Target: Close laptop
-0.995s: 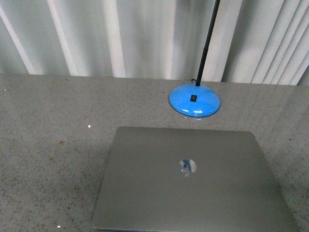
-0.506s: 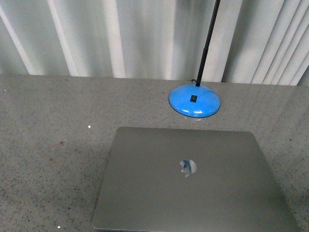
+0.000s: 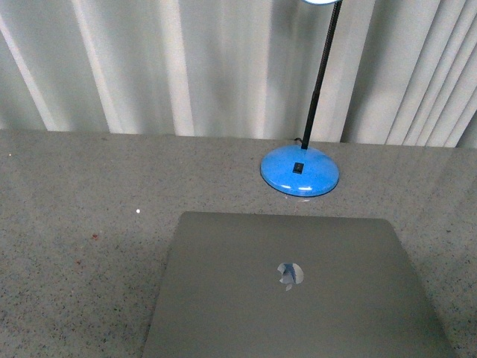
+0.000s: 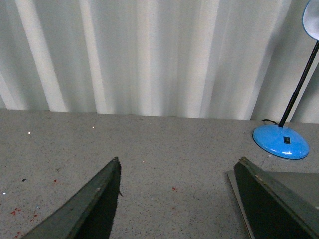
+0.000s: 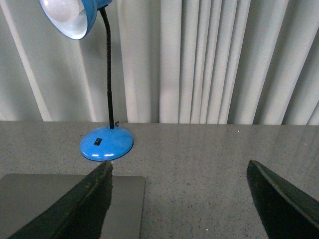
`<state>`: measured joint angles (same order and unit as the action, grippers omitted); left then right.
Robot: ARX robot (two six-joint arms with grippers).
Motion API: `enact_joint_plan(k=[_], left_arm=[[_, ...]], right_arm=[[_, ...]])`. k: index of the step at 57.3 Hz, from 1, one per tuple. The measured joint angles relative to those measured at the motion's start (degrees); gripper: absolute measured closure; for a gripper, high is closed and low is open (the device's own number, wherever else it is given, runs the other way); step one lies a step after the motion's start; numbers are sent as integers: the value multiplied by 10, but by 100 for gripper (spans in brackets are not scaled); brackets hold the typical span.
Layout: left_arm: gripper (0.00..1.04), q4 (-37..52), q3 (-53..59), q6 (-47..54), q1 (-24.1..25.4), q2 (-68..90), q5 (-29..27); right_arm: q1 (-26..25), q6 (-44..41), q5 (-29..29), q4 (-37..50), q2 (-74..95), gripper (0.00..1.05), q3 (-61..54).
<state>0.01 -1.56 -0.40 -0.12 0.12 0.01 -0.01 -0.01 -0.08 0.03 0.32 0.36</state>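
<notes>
Left gripper (image 4: 177, 199): seen only in its own wrist view; the two dark fingers (image 4: 94, 201) stand wide apart with nothing between them but bare table (image 4: 169, 149). It hangs above the table, to the left of the laptop.

Table (image 3: 74, 224): grey speckled stone-like top, running back to a pale curtain (image 3: 186, 67). A few small reddish specks lie on it in the left wrist view.

Laptop (image 3: 298, 291): shut, lid down flat on the table, in the near middle of the front view and slightly to the right. Its long axis runs left to right across the robot's front. The logo (image 3: 290, 275) on the lid is shiny. The near edge is cut off by the frame. Which edge carries the hinge cannot be told. One corner (image 4: 239, 184) shows in the left wrist view beside the finger there; another corner (image 5: 124, 199) shows in the right wrist view.

Lamp (image 3: 299, 171): round blue base on the table just behind the laptop's far edge, apart from it. A black switch (image 3: 298, 168) sits on the base. A black neck (image 3: 319, 74) rises from it; the blue shade (image 5: 70, 17), white inside, shows in the right wrist view.

Right gripper (image 5: 179, 199): seen only in its own wrist view; fingers (image 5: 279, 199) spread wide, holding nothing, above the table at the laptop's right end.

Containers: no container shows in any view.
</notes>
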Motion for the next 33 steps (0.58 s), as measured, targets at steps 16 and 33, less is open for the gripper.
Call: enact_joint_plan(k=[16,33], left_arm=[[7,0,0,1,0,0,0],[7,0,0,1,0,0,0]], right_arm=[[0,0,0,0,0,7,0],[0,0,0,0,0,7,0]])
